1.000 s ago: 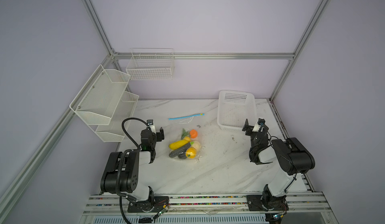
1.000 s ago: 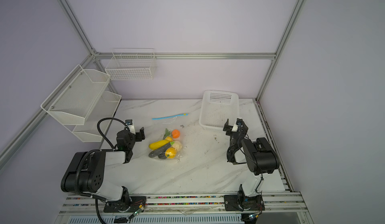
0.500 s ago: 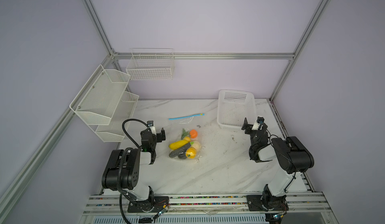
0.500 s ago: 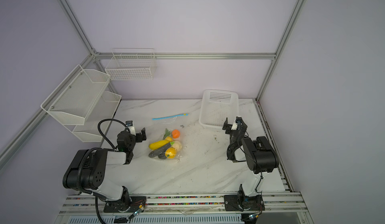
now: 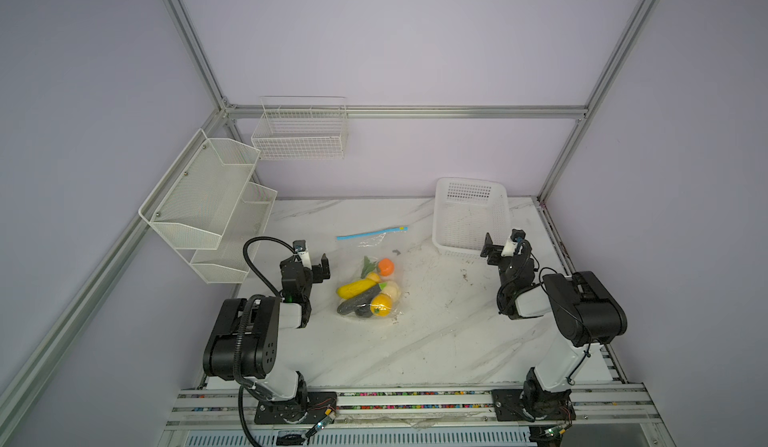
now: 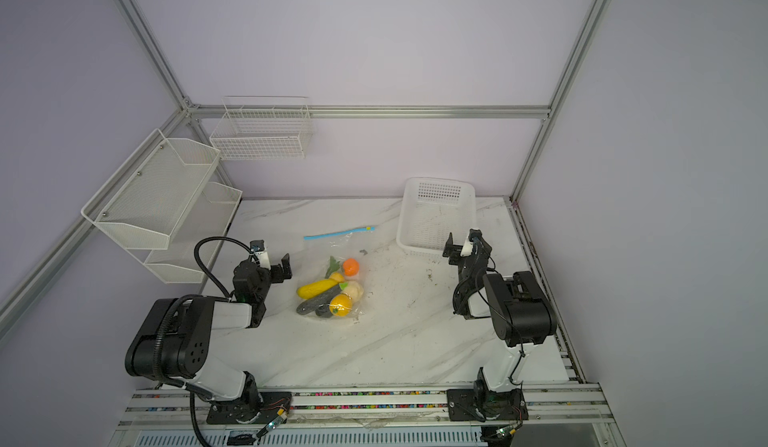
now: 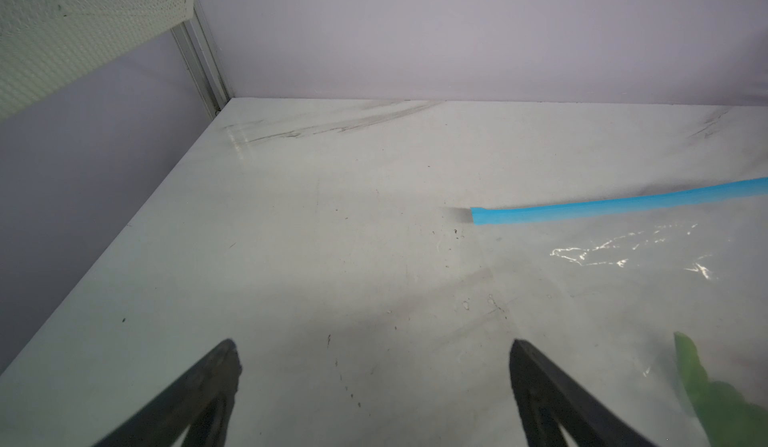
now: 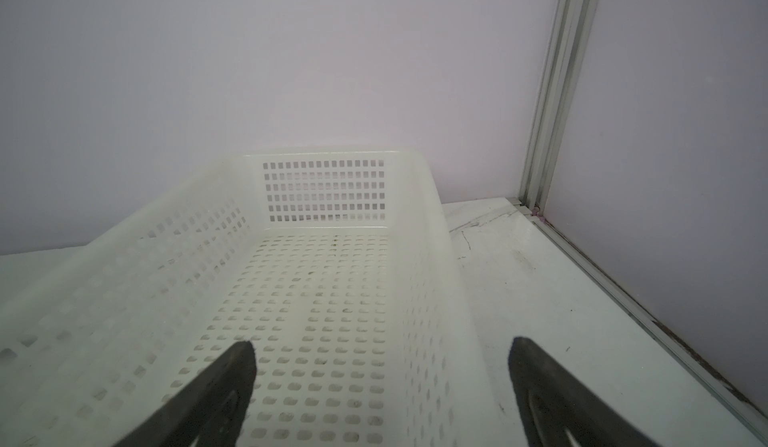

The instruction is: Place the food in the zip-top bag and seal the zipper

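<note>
1. Across both top views, a white marble-veined tabletop point(image 5: 415, 341) fills a booth of pale lilac walls edged with aluminium rails. A two-tier mesh shelf point(image 5: 199, 199) hangs on the left wall and a wire basket point(image 5: 299, 133) on the back wall. A white perforated basket point(image 5: 469, 216) stands at the rear right.
2. At mid-tabletop in the same views, the zip-top bag point(image 5: 368, 244) lies flat, its long axis running from the back wall toward the robot and its mouth facing the back wall. The zipper point(image 5: 365, 235) runs crosswise on a slight slant, with the yellow slider point(image 5: 402, 228) at its right end. The food point(image 5: 365, 293) is bunched inside at the near end.
3. Also there, the left tool point(image 5: 312, 253) hangs just left of the bag, jaws apart and empty. The right tool point(image 5: 502, 239) sits by the perforated basket's near edge, jaws apart and empty.
4. From the left wrist, the left tool point(image 7: 372, 343) gapes over bare tabletop. The zipper's blue end point(image 7: 623, 206) and crinkled plastic lie to one side, with a green leaf point(image 7: 698, 382) at the frame's edge.
5. From the right wrist, the right tool point(image 8: 381, 341) stands wide, one finger over the perforated basket point(image 8: 324, 191), the other outside it.
</note>
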